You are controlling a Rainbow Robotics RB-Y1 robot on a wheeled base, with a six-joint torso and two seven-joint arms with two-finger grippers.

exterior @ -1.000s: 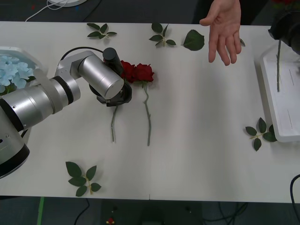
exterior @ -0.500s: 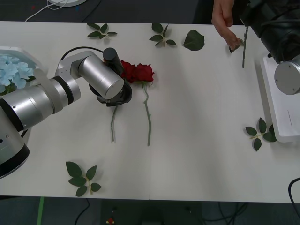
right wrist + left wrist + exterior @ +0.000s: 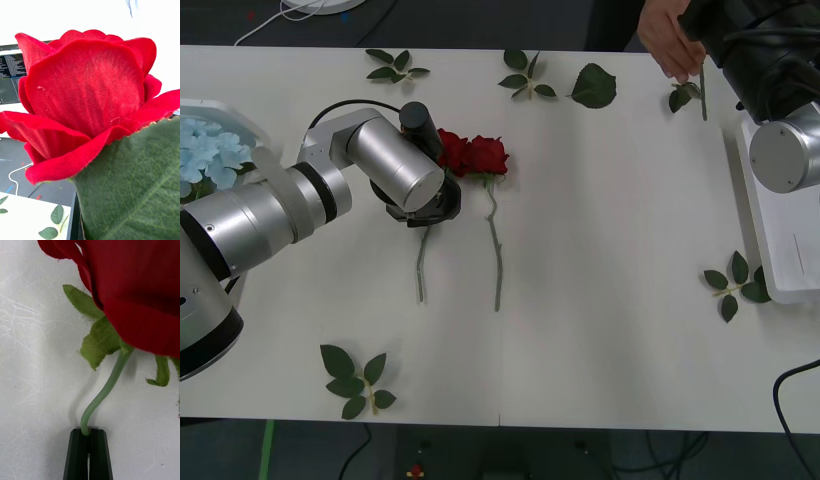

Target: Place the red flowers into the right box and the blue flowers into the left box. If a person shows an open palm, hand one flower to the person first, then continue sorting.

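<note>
Two red roses lay unsorted at tabletop centre; left gripper jaws were clamped on one's stem. Blue hydrangeas sat in left tray at 9 o'clock. At 1 o'clock, right gripper offered a third rose to person's hand; jaw state: cannot tell. Right tray sat at 3 o'clock. Loose leaf sprigs were scattered around.
</note>
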